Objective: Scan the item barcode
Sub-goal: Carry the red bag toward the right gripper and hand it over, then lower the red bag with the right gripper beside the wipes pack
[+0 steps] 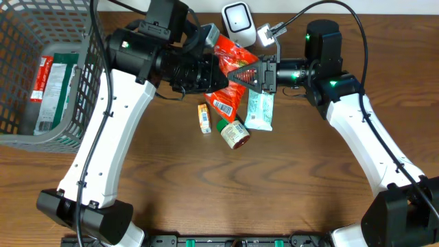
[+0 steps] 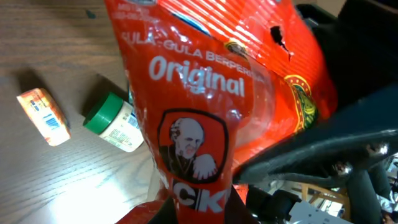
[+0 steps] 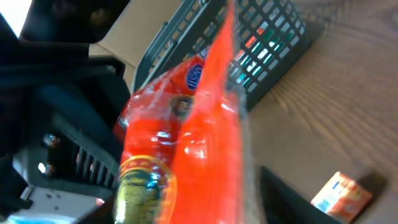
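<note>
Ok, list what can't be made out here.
- Left gripper pinch point on the red bag: cut off by the left wrist view's bottom edge.
- Right gripper touching the bag or not: right wrist view blurred.
- Green-lidded jar label: partly behind the bag, left wrist.
- Packets in the basket: print too small overhead.

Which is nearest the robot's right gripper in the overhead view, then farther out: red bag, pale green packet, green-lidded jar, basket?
From the right gripper:
1. red bag, right at its fingertips.
2. pale green packet, just below it on the table.
3. green-lidded jar, lower still.
4. basket, far left.
</note>
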Action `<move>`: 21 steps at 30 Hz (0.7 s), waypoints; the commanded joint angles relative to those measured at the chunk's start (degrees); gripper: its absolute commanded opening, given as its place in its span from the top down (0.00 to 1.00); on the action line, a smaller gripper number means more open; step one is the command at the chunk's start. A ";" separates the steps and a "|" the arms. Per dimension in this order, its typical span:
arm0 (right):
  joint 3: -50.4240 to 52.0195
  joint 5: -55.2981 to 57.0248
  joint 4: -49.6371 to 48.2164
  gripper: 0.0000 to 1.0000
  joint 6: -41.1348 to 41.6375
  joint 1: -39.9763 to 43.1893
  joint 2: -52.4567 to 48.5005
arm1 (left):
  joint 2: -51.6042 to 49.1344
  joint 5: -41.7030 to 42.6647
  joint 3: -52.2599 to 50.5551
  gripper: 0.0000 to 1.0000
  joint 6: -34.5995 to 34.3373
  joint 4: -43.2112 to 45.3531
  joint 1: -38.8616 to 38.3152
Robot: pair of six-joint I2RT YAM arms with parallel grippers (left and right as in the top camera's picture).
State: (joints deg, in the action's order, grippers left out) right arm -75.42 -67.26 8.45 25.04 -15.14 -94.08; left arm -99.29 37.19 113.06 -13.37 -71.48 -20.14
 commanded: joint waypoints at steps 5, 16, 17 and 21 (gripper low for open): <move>-1.09 4.66 -0.50 0.98 1.01 -0.04 1.25 | -0.31 -8.72 0.28 0.55 0.04 0.24 -0.35; -1.09 2.97 0.26 0.95 0.17 3.17 1.25 | -0.31 -14.38 0.28 0.28 4.46 -1.27 -0.28; -1.09 2.67 0.39 0.94 0.15 3.48 1.25 | -0.28 -14.45 0.31 0.28 5.14 -1.27 -0.09; -1.09 2.75 6.38 0.96 -5.22 6.16 1.25 | -0.28 -15.85 0.31 0.27 5.20 -1.31 1.86</move>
State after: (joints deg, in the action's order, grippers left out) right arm -75.48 -62.98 12.23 24.43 -11.16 -93.78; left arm -99.46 23.51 113.06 -10.04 -72.55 -19.92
